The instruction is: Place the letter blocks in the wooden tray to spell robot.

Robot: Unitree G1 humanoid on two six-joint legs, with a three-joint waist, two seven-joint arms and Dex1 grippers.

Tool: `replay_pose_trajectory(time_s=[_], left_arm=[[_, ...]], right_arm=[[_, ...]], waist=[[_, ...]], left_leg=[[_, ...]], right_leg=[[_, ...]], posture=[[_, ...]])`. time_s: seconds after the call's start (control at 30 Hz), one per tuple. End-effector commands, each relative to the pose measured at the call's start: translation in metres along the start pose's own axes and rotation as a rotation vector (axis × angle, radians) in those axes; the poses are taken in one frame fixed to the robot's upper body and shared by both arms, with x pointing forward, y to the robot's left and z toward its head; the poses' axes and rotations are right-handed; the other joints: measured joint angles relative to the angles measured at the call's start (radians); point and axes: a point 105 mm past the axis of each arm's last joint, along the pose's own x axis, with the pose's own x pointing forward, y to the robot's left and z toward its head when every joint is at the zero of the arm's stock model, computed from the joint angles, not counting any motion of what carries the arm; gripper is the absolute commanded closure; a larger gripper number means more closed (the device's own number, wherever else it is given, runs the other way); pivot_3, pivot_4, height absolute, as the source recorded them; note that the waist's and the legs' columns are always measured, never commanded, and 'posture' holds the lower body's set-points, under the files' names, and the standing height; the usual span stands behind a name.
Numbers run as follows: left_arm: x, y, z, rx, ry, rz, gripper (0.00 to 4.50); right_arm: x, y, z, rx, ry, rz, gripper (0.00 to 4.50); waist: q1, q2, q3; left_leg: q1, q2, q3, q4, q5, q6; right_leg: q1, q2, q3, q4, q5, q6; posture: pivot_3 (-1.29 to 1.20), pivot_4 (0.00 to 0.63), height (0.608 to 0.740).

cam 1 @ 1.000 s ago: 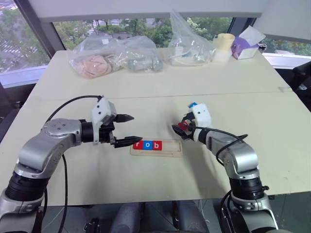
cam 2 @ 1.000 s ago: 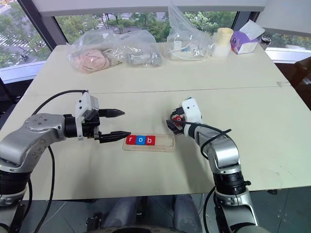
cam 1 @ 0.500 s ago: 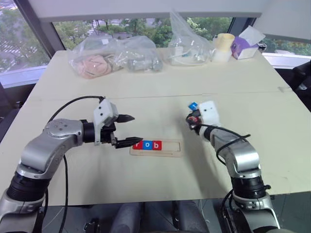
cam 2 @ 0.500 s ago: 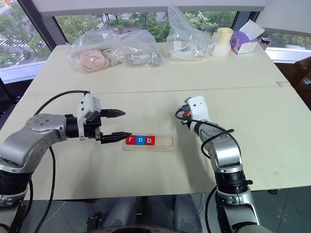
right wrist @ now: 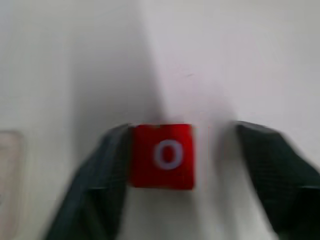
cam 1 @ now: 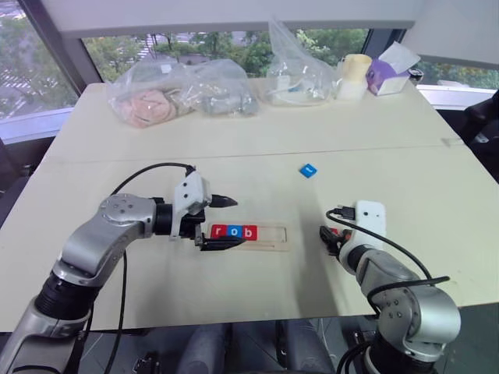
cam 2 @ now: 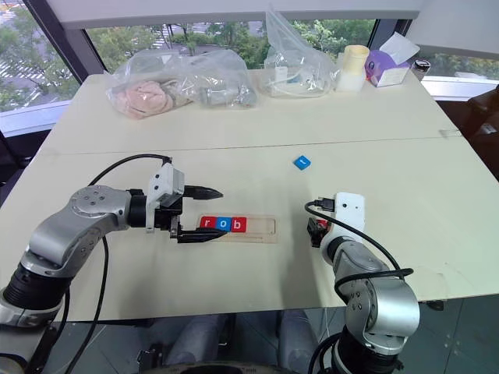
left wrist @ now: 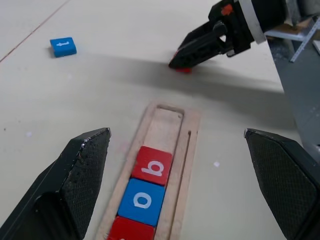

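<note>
The wooden tray lies at mid-table with the letter blocks r, o and b filling its left part; its right part is bare. My left gripper is open, its fingers straddling the tray's left end above the tiles. A blue t block lies alone farther back on the table. Right of the tray, my right gripper points down at the table, open. A red o block sits between its fingers, against one finger and apart from the other.
Plastic bags with cloth and small items lie along the far edge, beside a pale roll and a purple tissue box. The table's near edge runs just behind both arms.
My right gripper has pulled back toward the near edge and turned downward, taking the red o block along and leaving the blue t block alone. My left gripper has shifted slightly toward the tray.
</note>
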Motion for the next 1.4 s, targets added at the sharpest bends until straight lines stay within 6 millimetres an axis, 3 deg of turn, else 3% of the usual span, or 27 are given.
replay_pose_trajectory(time_s=[0.03,0.1,0.2,0.3,0.37,0.5,0.63,0.83,1.0,1.1,1.27,1.4], left_arm=[[-0.002,0.000,0.005,0.032,-0.006,-0.007,0.00],[-0.004,-0.001,0.004,0.030,0.003,-0.012,0.00],[-0.009,-0.004,0.005,0.023,0.015,-0.042,0.00],[-0.013,-0.009,0.006,0.023,0.027,-0.082,0.00],[-0.016,-0.013,0.005,0.032,0.053,-0.119,0.00],[-0.019,-0.014,0.002,0.061,0.083,-0.136,0.00],[-0.013,-0.022,-0.006,0.055,0.095,-0.160,0.00],[-0.015,-0.021,-0.007,0.037,0.090,-0.121,0.00],[-0.015,-0.021,-0.005,0.037,0.098,-0.098,0.00],[-0.019,-0.020,-0.006,0.035,0.110,-0.080,0.00],[-0.025,-0.014,-0.012,0.025,0.132,-0.050,0.00],[-0.032,-0.008,-0.019,0.031,0.158,-0.014,0.00]], right_arm=[[-0.004,0.004,0.007,0.008,-0.042,0.005,0.03],[-0.003,-0.008,0.028,-0.045,-0.145,0.019,0.03],[-0.005,-0.014,0.058,-0.216,-0.306,0.224,0.03],[-0.025,0.002,0.056,-0.405,-0.382,0.561,0.03],[-0.027,-0.012,0.051,-0.469,-0.354,0.661,0.03],[-0.020,-0.032,0.042,-0.607,-0.284,0.718,0.03],[0.007,-0.058,0.024,-0.722,-0.201,0.732,0.03],[0.017,-0.059,0.006,-0.845,-0.152,0.812,0.03],[0.028,-0.058,0.010,-0.866,-0.163,0.838,0.03],[0.025,-0.056,0.009,-0.884,-0.161,0.895,0.92],[0.021,-0.052,0.011,-0.913,-0.163,0.915,3.41],[0.010,-0.028,0.025,-0.915,-0.212,0.964,3.40]], waist=[[0.001,0.000,0.000],[0.001,0.000,0.000],[0.003,0.000,0.000],[0.003,-0.001,0.000],[0.000,-0.001,0.000],[0.000,-0.001,0.001],[0.003,-0.001,0.001],[0.005,-0.001,0.001],[0.004,-0.001,0.001],[0.004,-0.001,0.001],[0.005,-0.001,0.001],[0.006,-0.001,0.001]], left_leg=[[0.000,0.000,0.000,0.000,0.000,0.000],[-0.001,0.000,0.000,0.000,0.000,0.000],[-0.001,-0.001,0.001,0.001,0.000,0.000],[-0.001,-0.001,0.002,0.001,0.000,0.000],[0.000,0.000,0.002,0.000,-0.001,0.001],[0.000,0.000,0.003,0.001,-0.001,0.001],[0.002,0.000,0.004,0.002,-0.001,0.001],[0.003,0.000,0.003,0.002,-0.001,0.001],[0.004,0.000,0.003,0.002,-0.001,0.001],[0.007,0.000,0.003,0.002,-0.001,0.001],[0.008,0.000,0.003,0.002,-0.001,0.001],[0.008,0.000,0.003,0.002,-0.001,0.001]], right_leg=[[0.000,0.000,0.000,0.000,0.000,0.000],[0.000,0.000,0.000,-0.001,0.000,0.000],[0.001,-0.001,0.000,-0.002,0.000,0.001],[0.004,-0.001,-0.001,-0.004,-0.002,0.007],[0.004,-0.001,-0.001,-0.004,-0.003,0.008],[0.004,-0.002,0.000,-0.004,-0.001,0.004],[0.008,-0.002,-0.001,-0.004,-0.002,0.006],[0.008,-0.003,-0.001,-0.005,-0.001,0.004],[0.010,-0.003,0.000,-0.005,-0.001,0.004],[0.012,-0.003,-0.001,-0.005,-0.001,0.004],[0.013,-0.003,0.000,-0.005,-0.001,0.004],[0.013,-0.005,0.000,-0.005,-0.001,0.004]], posture=[[0.00,0.150,0.740],[0.00,0.150,0.740],[0.00,0.150,0.740],[0.00,0.150,0.740],[0.00,0.150,0.740],[0.00,0.150,0.740],[0.00,0.150,0.740],[0.00,0.150,0.740],[0.00,0.150,0.740],[0.00,0.150,0.740],[0.00,0.150,0.740],[0.00,0.150,0.740]])
